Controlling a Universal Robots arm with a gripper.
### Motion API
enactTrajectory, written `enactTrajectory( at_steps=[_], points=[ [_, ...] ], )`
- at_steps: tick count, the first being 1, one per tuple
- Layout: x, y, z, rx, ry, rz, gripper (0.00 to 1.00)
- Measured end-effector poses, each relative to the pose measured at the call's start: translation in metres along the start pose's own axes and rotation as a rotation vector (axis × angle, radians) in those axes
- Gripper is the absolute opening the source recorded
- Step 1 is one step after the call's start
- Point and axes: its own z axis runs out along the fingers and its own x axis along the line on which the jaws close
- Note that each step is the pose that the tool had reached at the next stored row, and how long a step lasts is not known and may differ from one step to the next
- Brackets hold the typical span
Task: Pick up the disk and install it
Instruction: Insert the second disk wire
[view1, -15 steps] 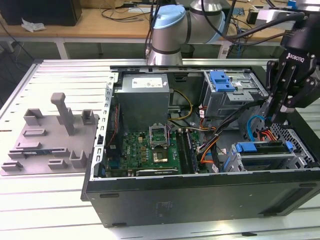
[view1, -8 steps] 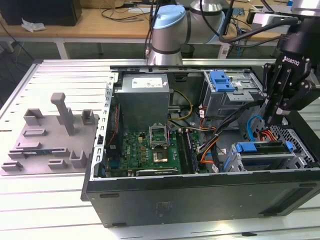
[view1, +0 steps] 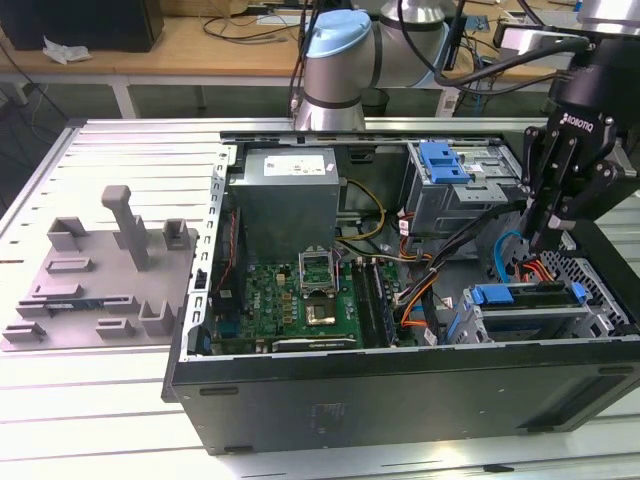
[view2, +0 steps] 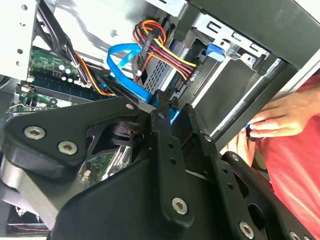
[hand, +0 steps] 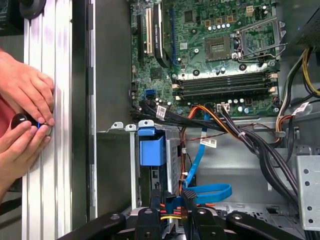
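**Disk down in the lower bay, gripper right above it**

At the right edge of the exterior view, the gripper (view1: 551, 238) hangs inside the open computer case (view1: 400, 390), its tip just above the lower drive bay. The disk (view1: 530, 293) lies flat in that bay at the lower right of the frame. Blue bracket ends show on both sides of it, and it sits level with the cage walls.

In both wrist views the gripper (view2: 167, 110) (hand: 171, 200) points into a tangle of coloured leads and a looping blue data cable (hand: 200, 155). A bit of blue shows right at its tip. The fingers are part open, not clenched on that blue part.

Judging by how things lie, the pick-up is not done yet, so the task is not close to its end. Whether the disk is pushed fully home and latched is not visible.

The motherboard (view1: 300, 295) fills the middle of the case, and the grey power supply box (view1: 285, 190) sits above it in the frame. The upper cage with its blue latch (view1: 445, 165) is to the right of the box. A grey moulded fixture (view1: 100, 270) rests on the worktop (view1: 100, 400) at the left, well apart from the case. A person's hands (hand: 25, 125) rest at the case's outer edge.
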Motion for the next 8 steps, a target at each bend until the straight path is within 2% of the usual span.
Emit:
enactTrajectory(
  at_steps=[8],
  points=[
    [-0.0005,-0.0004,0.0000,0.0000,-0.0001,0.000,0.30]
  ],
)
